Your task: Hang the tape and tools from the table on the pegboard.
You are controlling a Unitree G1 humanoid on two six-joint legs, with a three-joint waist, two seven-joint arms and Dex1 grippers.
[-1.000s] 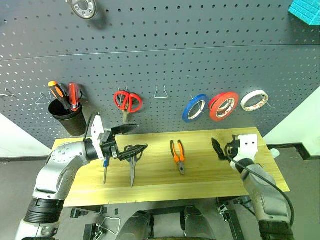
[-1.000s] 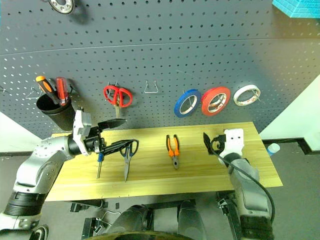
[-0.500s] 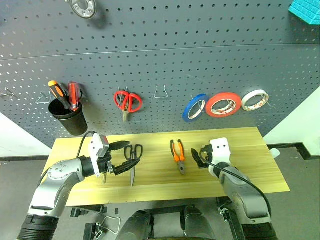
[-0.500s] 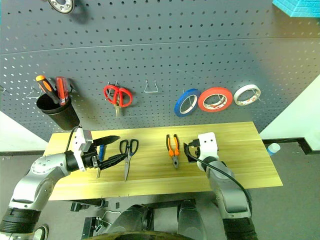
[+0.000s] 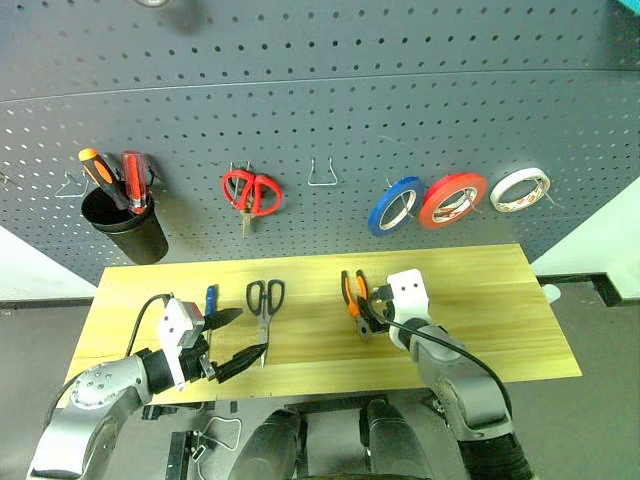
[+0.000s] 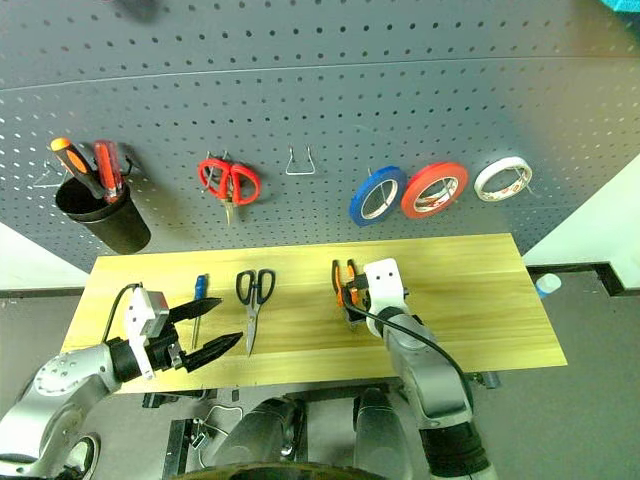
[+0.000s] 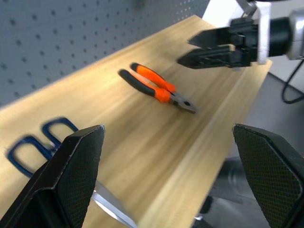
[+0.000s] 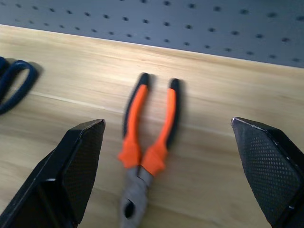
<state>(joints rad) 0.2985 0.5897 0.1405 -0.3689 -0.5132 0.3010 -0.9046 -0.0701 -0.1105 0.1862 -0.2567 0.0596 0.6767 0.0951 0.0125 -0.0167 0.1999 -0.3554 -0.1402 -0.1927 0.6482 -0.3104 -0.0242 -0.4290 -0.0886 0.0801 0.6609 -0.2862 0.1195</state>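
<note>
Red-orange tape (image 5: 453, 199) hangs on the dark grey pegboard (image 5: 330, 110), on its right side. On the table (image 5: 500, 300), orange-handled pliers (image 5: 353, 300) lie mid-board, dark-handled scissors (image 5: 264, 305) further left, blue screwdriver (image 6: 197, 305) nearest the left edge.

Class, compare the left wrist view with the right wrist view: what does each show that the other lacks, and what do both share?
Only the left wrist view shows the right gripper, open above the table, and the blade of the scissors. Only the right wrist view shows the pliers lying between its own open fingers. Both share the pliers, the scissors' dark blue handles, the wooden table and the pegboard.
</note>
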